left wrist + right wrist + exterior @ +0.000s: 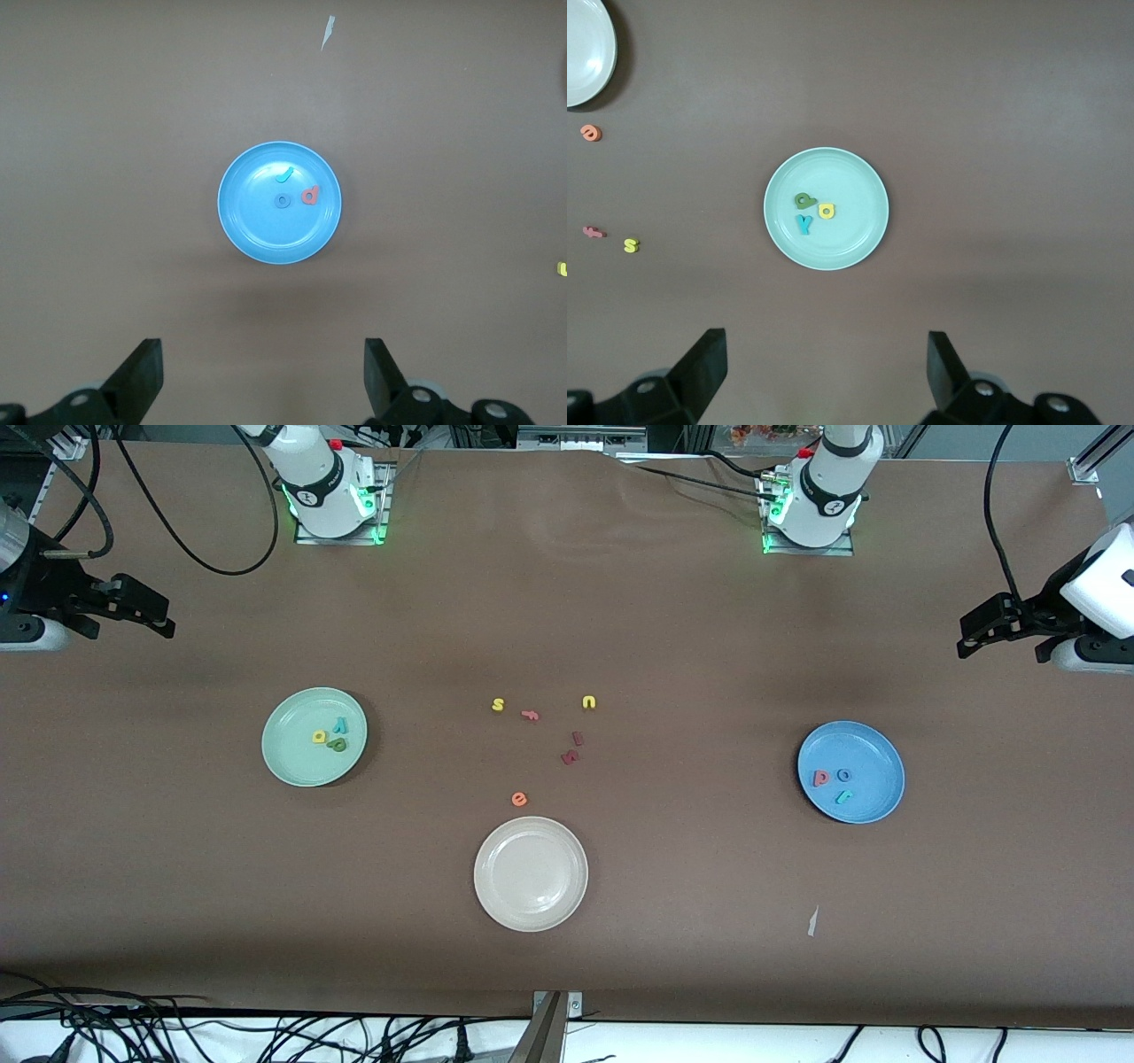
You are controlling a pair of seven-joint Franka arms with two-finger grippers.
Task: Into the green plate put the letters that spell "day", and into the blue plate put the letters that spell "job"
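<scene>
yellow "a" (319,736), dark green "d" (336,745), light-blue "y" (341,725) lying flat in smooth round green plate (288,753); hooked "j" (843,796), ring "o" (844,775), salmon "b" (821,778) in blue plate (877,748); left gripper (974,638) and right gripper (146,615) raised, wide open, empty.

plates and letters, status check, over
Left gripper, right gripper open, empty, parked high. "day" letters in green plate; "job" letters in blue plate. Nothing obstructing.
</scene>
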